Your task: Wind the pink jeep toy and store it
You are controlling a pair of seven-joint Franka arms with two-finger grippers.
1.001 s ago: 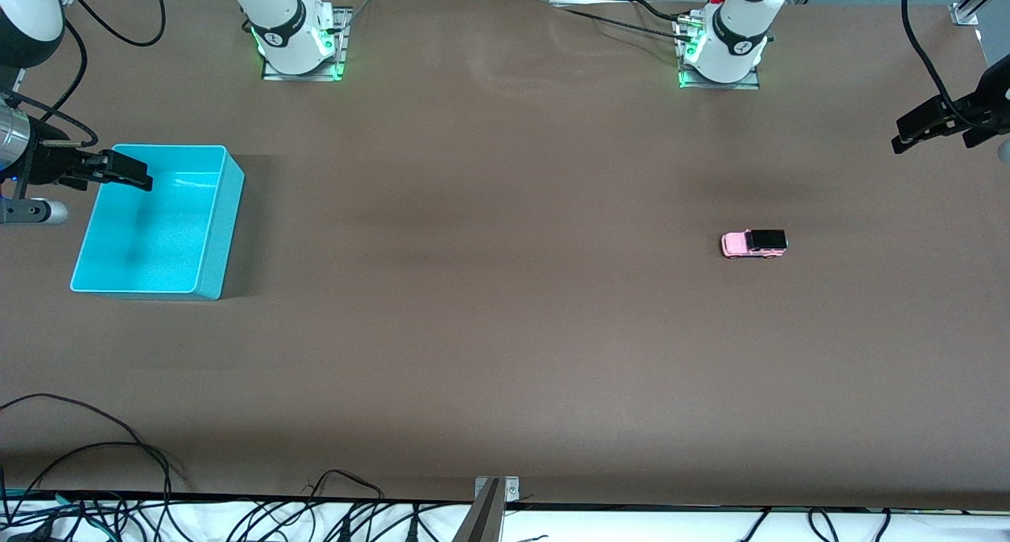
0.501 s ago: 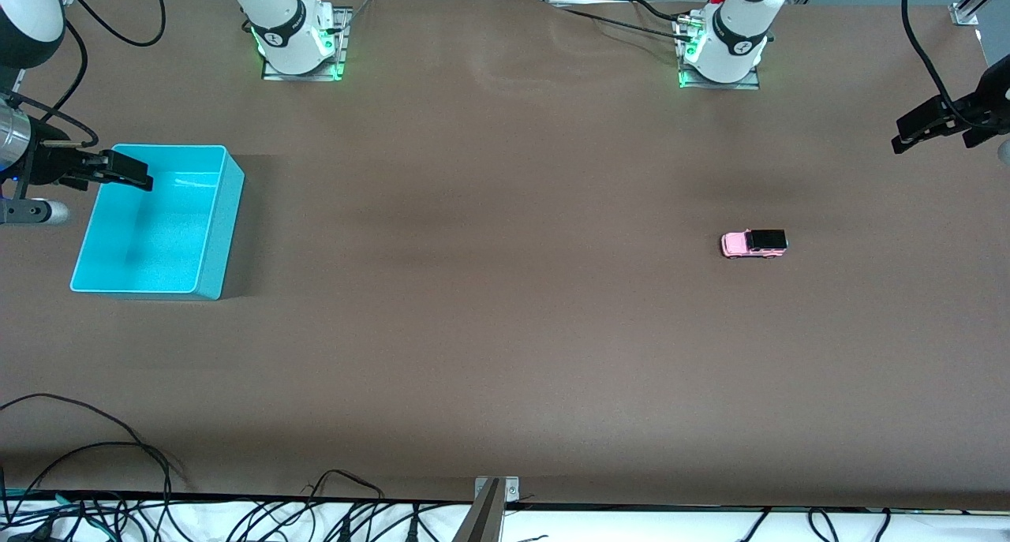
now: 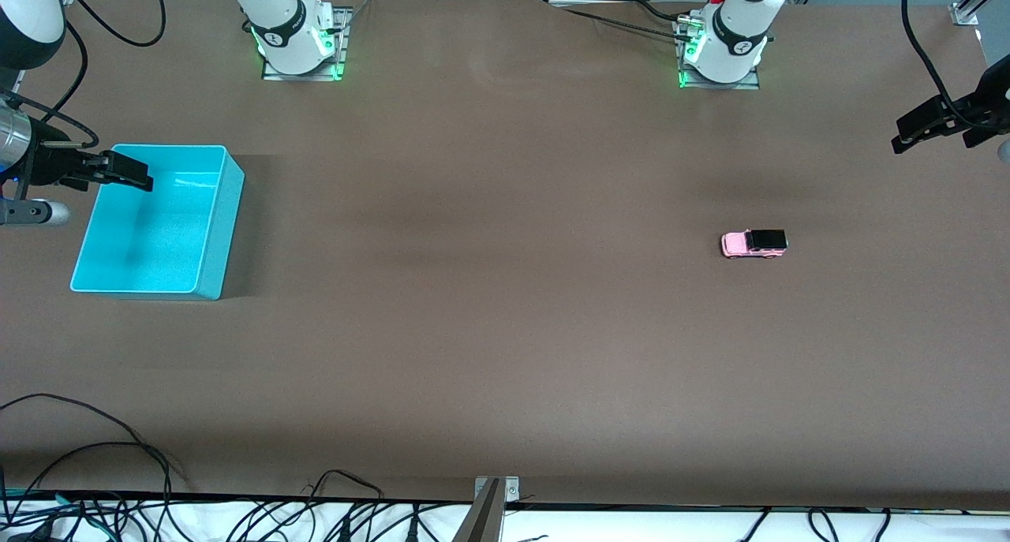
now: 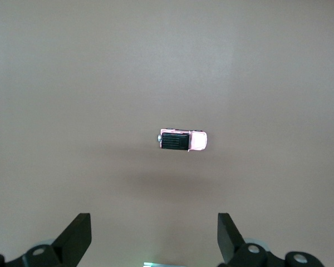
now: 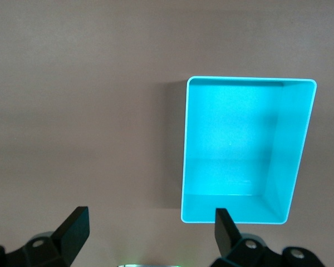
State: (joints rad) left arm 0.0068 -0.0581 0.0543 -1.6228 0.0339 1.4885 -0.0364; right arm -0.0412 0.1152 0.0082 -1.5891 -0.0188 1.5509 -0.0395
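Brown table (image 3: 489,305) carries the pink jeep toy (image 3: 754,244), well clear of the left gripper (image 4: 154,240), whose jaws stand wide above it. Right gripper (image 5: 147,236), jaws wide, hangs over the turquoise bin's (image 3: 225,211) edge.

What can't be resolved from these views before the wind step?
- Pink jeep toy: too small in the front view, washed out in the left wrist view; no winding mechanism visible.
- Left hand: arm cut off by the front view's edge, only fingertips in its wrist view.
- Right hand: overlaps the turquoise bin rim in the front view; height above it unclear.
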